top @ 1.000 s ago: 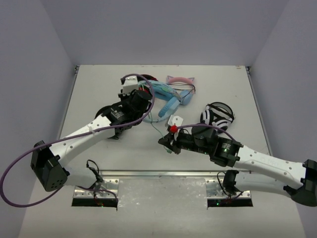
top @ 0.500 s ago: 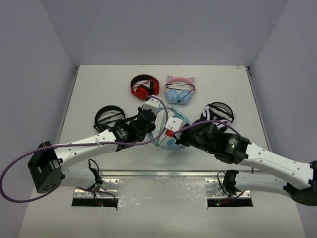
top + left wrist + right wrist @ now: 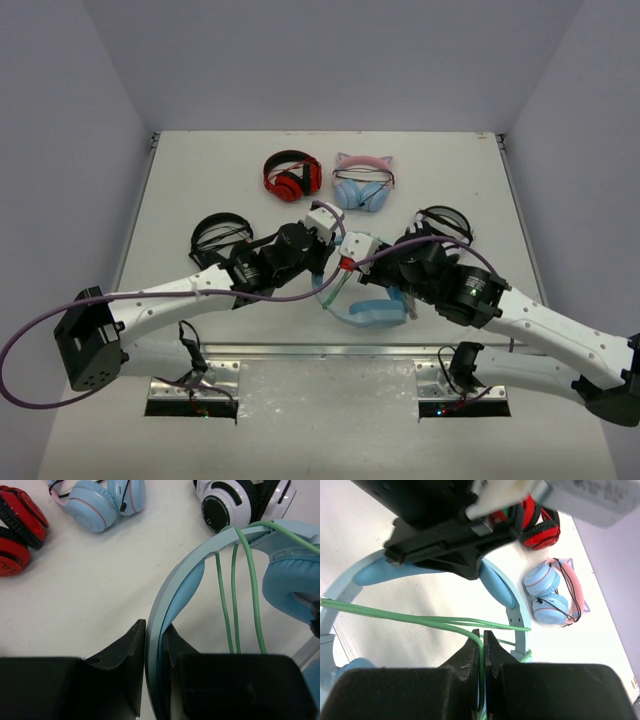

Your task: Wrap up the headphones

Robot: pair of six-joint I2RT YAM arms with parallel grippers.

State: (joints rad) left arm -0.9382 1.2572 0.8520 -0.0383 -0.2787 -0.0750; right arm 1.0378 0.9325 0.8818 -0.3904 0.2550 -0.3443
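Note:
The headphones (image 3: pixel 368 308), large and light blue, hang near the table's front middle between my two arms. My left gripper (image 3: pixel 156 630) is shut on the wide headband (image 3: pixel 187 572), one finger on each face. Two loops of the mint-green cable (image 3: pixel 234 595) run across the headband beside a padded ear cup (image 3: pixel 290 585). My right gripper (image 3: pixel 483 635) is shut on the cable (image 3: pixel 420 619), which rises between the jaws and bends left. In the top view the left gripper (image 3: pixel 330 252) and right gripper (image 3: pixel 342 272) sit close together above the headphones.
A red pair (image 3: pixel 292 175) and a pale-blue pair with pink cat ears (image 3: pixel 362 186) lie at the back. A white-and-black pair (image 3: pixel 445 226) lies right of my right wrist, and a black pair (image 3: pixel 218 236) left of my left arm.
Both grippers have brought the headphones from the back, beside the cat-ear pair, toward the front middle. The red pair, partly hidden a second ago, now shows fully.

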